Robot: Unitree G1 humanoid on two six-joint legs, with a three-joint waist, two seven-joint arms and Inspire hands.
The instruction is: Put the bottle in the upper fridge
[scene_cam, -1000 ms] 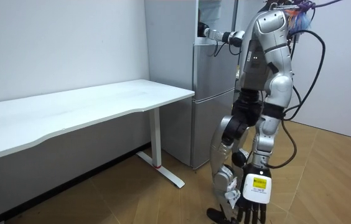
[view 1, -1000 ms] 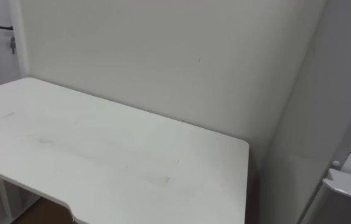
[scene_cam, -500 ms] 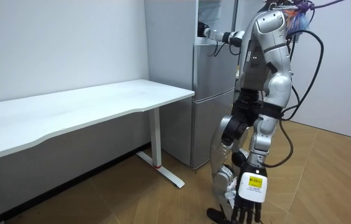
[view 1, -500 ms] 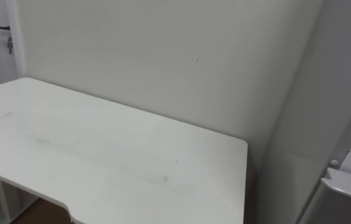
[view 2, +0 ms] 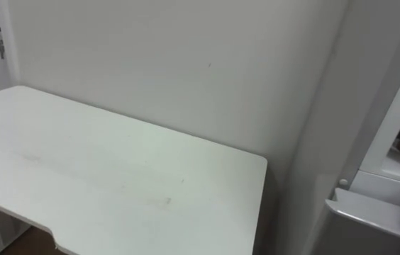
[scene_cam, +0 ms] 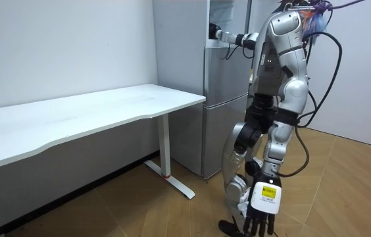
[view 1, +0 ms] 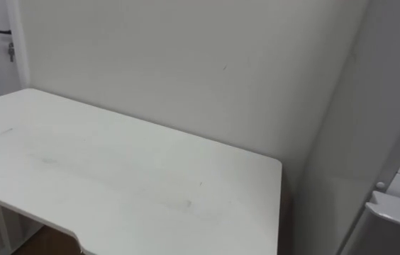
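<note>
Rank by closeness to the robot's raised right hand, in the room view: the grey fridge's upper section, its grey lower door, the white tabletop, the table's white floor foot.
1. Grey fridge's upper section: the right hand is at its front edge.
2. Grey lower door: just below.
3. White tabletop: lower, room view's left.
4. Table's white floor foot: lowest, leftward.

no readable text, numbers or signs

A white table (view 1: 115,177) stands against a pale wall (view 1: 186,57), over a wooden floor (scene_cam: 343,171).
</note>
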